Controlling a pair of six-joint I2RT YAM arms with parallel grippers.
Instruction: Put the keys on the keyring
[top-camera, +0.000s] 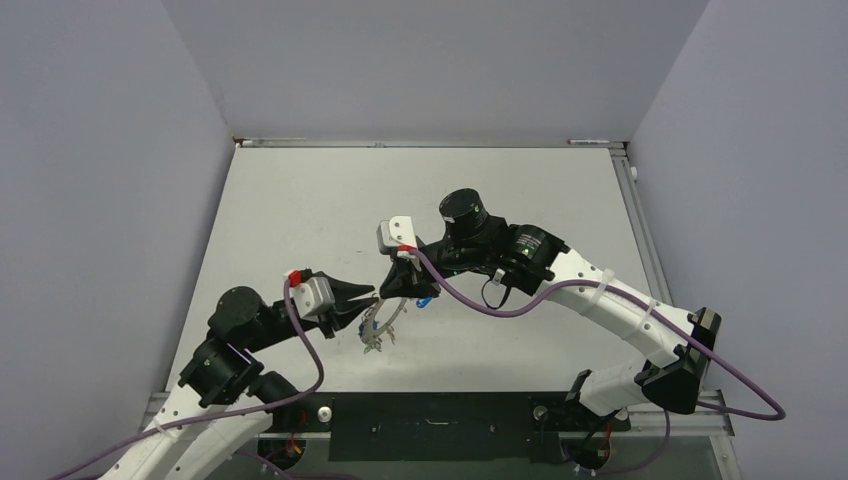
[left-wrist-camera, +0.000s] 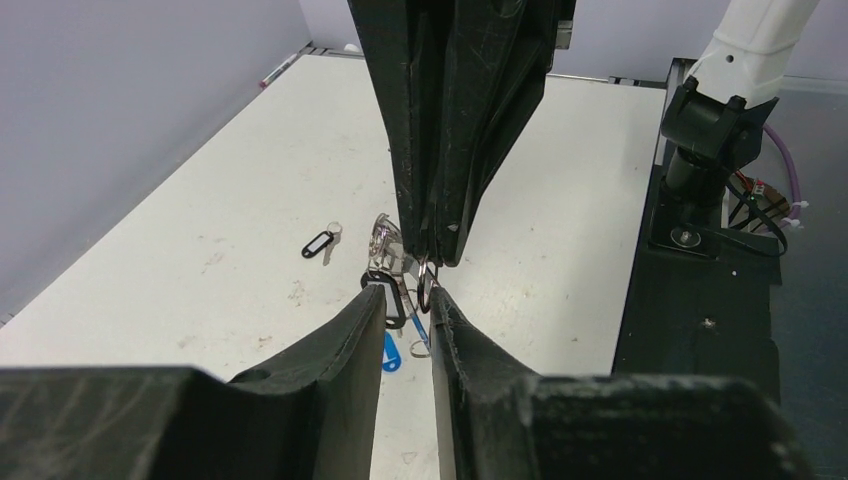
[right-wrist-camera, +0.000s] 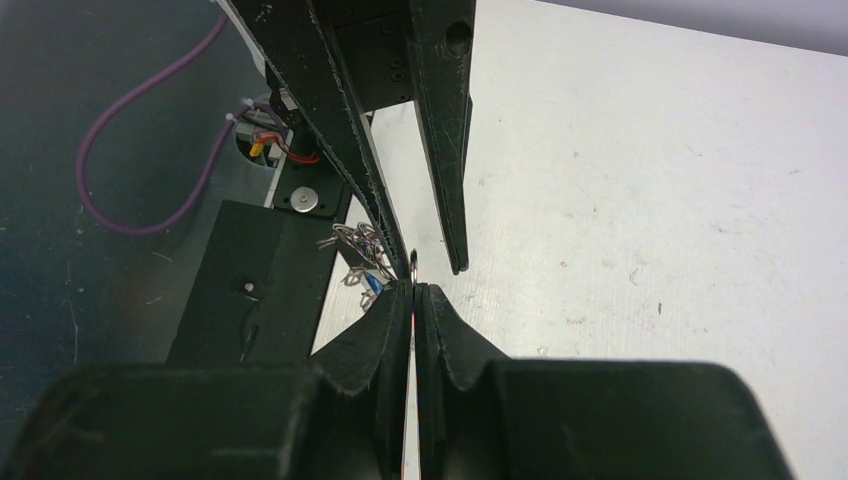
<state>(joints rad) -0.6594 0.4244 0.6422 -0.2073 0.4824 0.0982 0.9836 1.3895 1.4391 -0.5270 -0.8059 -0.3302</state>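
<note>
Hanging from the tips of the right gripper (right-wrist-camera: 412, 292), whose jaws are pressed together, the keyring (right-wrist-camera: 414, 264) is seen edge-on as a thin sliver of metal, pinched only by its rim. The left gripper (left-wrist-camera: 405, 306) is set tip to tip against it from the opposite side, its jaws spread with a clear gap. The ring lies just ahead of that gap, close to the right-hand finger. No grip by the left jaws on anything can be made out.

A tangled cluster of keys (left-wrist-camera: 388, 245) is seen just beside the right gripper's tips. Whether all of them are threaded on the ring cannot be told. A blue-headed key (left-wrist-camera: 390, 352) shows below the gap of the left jaws. A black-headed key (left-wrist-camera: 317, 244) lies alone on the table (left-wrist-camera: 200, 270), well off to the left of both sets of tips.

The hold is judged fragile. So little of the ring is clamped that a closing left jaw striking it off-centre could twist it loose, and the cluster would be dropped. The fingertips could also be driven into each other, given how near they stand. The black-headed key may be overlooked, lying well apart from the work.
</note>
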